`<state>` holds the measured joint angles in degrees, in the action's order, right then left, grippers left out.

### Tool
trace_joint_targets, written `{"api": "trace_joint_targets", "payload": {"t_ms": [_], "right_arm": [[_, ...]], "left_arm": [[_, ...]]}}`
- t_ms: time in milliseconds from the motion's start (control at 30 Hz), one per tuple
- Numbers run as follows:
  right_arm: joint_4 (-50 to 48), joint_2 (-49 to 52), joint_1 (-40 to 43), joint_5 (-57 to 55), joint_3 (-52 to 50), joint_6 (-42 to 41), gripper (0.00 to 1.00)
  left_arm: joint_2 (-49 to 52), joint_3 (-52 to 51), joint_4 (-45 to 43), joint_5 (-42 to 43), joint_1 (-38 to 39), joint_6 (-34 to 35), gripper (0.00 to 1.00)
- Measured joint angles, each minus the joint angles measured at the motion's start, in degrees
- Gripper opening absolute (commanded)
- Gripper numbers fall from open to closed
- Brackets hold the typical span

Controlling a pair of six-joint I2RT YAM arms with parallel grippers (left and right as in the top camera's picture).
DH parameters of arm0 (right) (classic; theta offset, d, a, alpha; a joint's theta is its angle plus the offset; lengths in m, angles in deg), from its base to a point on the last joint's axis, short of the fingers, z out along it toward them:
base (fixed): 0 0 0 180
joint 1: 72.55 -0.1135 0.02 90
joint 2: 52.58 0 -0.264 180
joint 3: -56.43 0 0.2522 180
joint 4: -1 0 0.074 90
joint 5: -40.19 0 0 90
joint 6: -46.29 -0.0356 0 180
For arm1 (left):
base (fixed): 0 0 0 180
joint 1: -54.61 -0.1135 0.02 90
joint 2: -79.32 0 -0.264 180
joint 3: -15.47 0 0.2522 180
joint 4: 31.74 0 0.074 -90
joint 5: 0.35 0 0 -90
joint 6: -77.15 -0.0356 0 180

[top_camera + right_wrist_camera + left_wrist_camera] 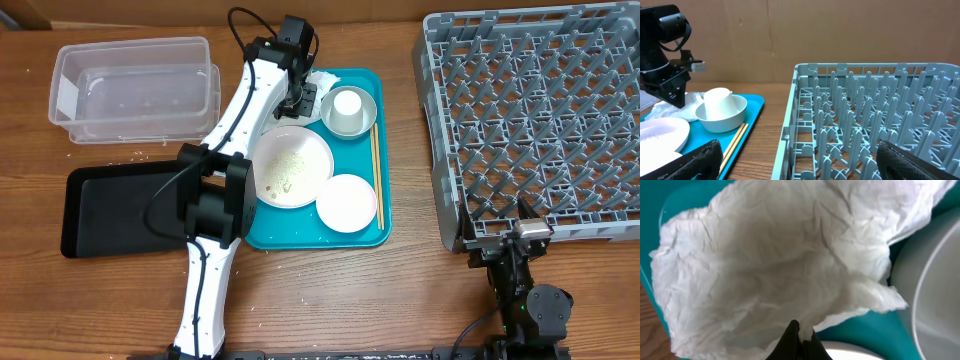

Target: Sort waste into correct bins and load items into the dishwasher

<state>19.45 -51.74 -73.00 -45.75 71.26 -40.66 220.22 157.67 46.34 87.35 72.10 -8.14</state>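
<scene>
Teal tray (285, 228) — napkin (780, 265) beside bowl (368, 120), cup (347, 105)

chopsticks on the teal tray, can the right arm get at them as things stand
Probably yes. The chopsticks lie along the teal tray's right edge, bare table between them and the open right gripper; the left gripper, shut on the napkin, is clear of them.

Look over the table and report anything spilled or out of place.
Loose rice grains lie on the large plate, and the bare table beside the black tray is clean. The cup sits inside the bowl.
</scene>
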Motion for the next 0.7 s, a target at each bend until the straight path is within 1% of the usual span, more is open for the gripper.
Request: {"api": "trace_joint_targets", "payload": {"t_ms": [167,300,700], "right_arm": [[0.0,0.0,0.0,0.0,0.0,0.0,1.0],[0.0,0.0,0.0,0.0,0.0,0.0,1.0],[0.0,0.0,0.0,0.0,0.0,0.0,1.0]], "left_arm": [[0.0,0.3,1.5,2.4,0.0,0.3,0.04],[-0.8,0.3,3.3,4.3,0.0,2.4,0.04],[-11.0,1.0,10.3,7.1,0.0,8.7,0.04]]}}
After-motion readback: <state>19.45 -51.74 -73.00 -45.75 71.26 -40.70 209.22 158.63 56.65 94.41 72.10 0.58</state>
